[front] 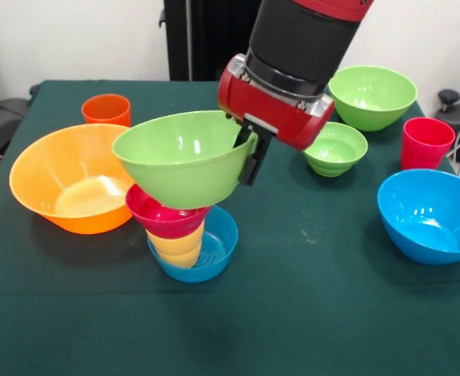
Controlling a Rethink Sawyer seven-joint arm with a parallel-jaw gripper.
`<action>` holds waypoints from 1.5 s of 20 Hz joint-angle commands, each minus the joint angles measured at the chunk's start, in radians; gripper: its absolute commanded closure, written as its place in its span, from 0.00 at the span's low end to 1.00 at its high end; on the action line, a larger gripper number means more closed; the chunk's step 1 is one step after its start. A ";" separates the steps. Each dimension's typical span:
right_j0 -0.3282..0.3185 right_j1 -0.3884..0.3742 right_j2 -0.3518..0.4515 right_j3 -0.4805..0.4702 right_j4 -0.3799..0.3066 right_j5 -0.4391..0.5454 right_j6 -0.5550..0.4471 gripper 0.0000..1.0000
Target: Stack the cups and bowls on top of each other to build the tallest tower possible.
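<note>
Front view: we note the gripper (249, 153) clamped on the rim of a big green bowl (181, 160), mouth up and tilted slightly; it is held over the tower (184, 235) of small red bowl, yellow cup and small blue bowl on the tabletop (316, 298).

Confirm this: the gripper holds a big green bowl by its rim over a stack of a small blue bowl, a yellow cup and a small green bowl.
Not quite. In the front view the gripper holds the big green bowl by its rim over the stack, but the top piece is a small red bowl, not green. Below it are the yellow cup and small blue bowl.
</note>
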State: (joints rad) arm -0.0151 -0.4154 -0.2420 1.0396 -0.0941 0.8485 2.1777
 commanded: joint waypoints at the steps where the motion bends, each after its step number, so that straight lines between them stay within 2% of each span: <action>1: 0.008 0.063 0.012 -0.141 -0.087 0.214 -0.088 1.00; 5: 0.023 0.057 -0.006 -0.136 -0.087 0.259 -0.092 1.00; 9: 0.040 0.041 -0.018 -0.100 -0.088 0.250 -0.085 1.00; 13: 0.030 0.042 -0.002 -0.092 -0.073 0.253 -0.111 1.00; 18: -0.011 0.015 0.072 0.023 -0.018 0.146 -0.128 1.00; 22: -0.015 0.000 0.079 0.082 -0.025 0.077 -0.116 1.00; 30: -0.028 0.044 0.071 0.014 -0.052 0.087 -0.131 1.00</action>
State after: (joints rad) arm -0.0216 -0.3803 -0.2872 1.0041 -0.0942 0.9639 2.1777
